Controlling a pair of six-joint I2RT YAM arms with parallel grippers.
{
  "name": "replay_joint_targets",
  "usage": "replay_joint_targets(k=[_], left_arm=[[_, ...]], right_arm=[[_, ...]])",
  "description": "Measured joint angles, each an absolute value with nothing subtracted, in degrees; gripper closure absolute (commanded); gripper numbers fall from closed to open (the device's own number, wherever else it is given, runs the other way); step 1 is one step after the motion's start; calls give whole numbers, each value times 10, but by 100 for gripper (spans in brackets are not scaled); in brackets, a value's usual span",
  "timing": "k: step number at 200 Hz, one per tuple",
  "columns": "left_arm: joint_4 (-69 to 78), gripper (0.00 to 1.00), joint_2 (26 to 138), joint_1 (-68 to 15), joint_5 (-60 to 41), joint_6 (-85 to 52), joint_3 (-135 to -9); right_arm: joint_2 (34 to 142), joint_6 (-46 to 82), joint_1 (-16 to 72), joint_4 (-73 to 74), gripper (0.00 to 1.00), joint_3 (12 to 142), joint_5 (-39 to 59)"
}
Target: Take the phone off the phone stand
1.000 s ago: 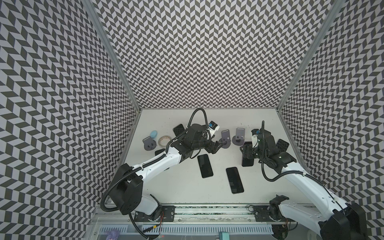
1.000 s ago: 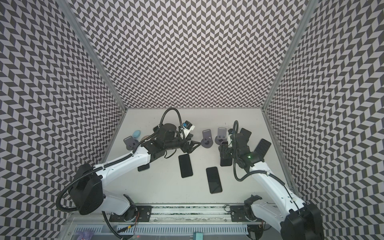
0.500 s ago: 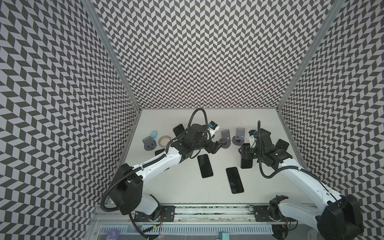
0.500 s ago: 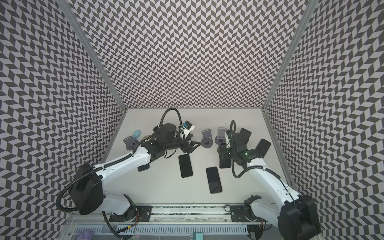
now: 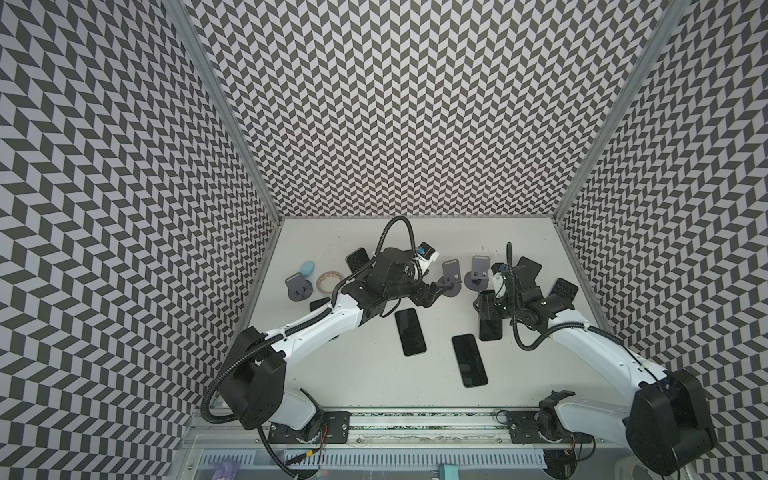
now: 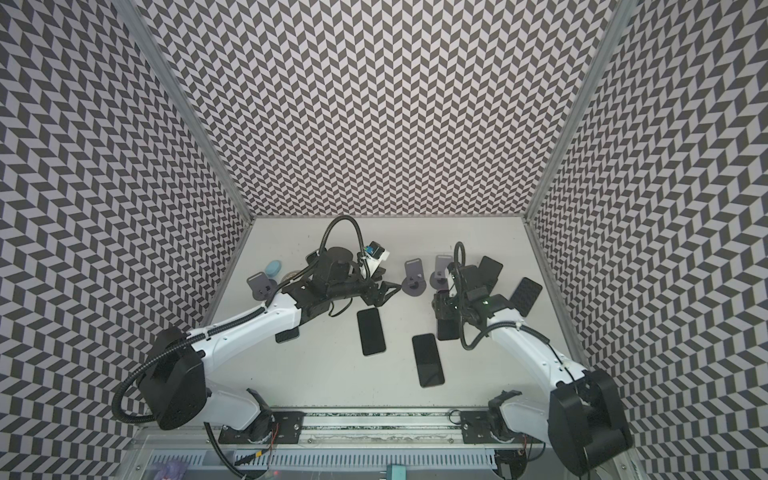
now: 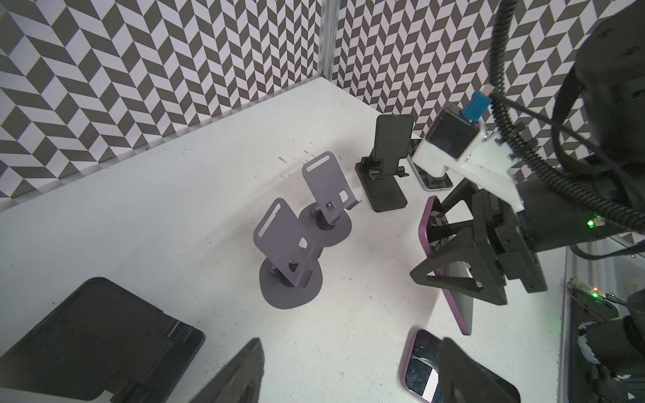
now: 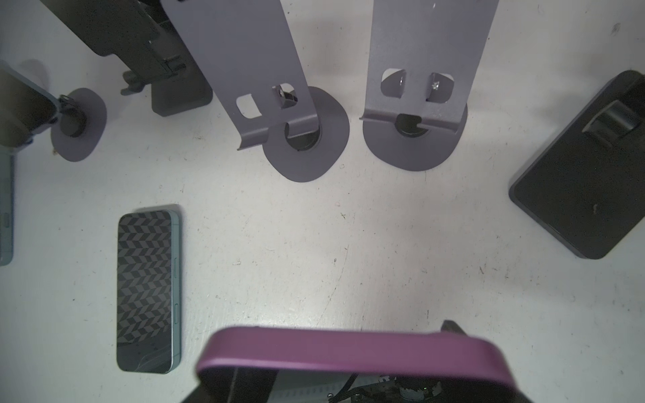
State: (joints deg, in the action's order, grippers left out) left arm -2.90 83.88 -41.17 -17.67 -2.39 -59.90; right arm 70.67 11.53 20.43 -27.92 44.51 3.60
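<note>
The right gripper (image 7: 431,240) is pinching a purple phone (image 7: 460,300), its black triangular fingers (image 7: 487,268) closed across the body. The phone hangs tilted with one short edge up, clear of every stand; whether its lower corner touches the white table (image 7: 181,223) I cannot tell. In both top views it sits at about 6 o'clock from the nearer grey phone stand (image 5: 478,272), and a second grey phone stand (image 5: 451,277) stands just beside that one at 9 o'clock. The left gripper (image 6: 388,292) is spread wide and holds nothing, its tips high above the table and short of the second grey phone stand, at about 8 o'clock of it. A dark phone (image 5: 410,331) lies flat on the table at 7 o'clock from the left gripper; a second dark phone (image 5: 469,360) lies flat at 7 o'clock from the held one. A black phone stand (image 5: 528,268) stands at about 2 o'clock from the right gripper
</note>
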Motion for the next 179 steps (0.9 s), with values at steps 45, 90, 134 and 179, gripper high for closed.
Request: replay_joint_targets(k=[45, 90, 134, 179], left_arm=[[-32, 21, 839, -412, -176, -23, -599], [-35, 21, 839, -412, -176, -23, -599], [-37, 21, 839, -412, -176, -23, -599], [-40, 21, 839, -412, -176, -22, -599]], right_arm=[[746, 116, 204, -277, 36, 445, 18], [770, 119, 204, -274, 36, 445, -3], [790, 121, 204, -269, 36, 445, -22], [805, 121, 203, -263, 35, 445, -30]])
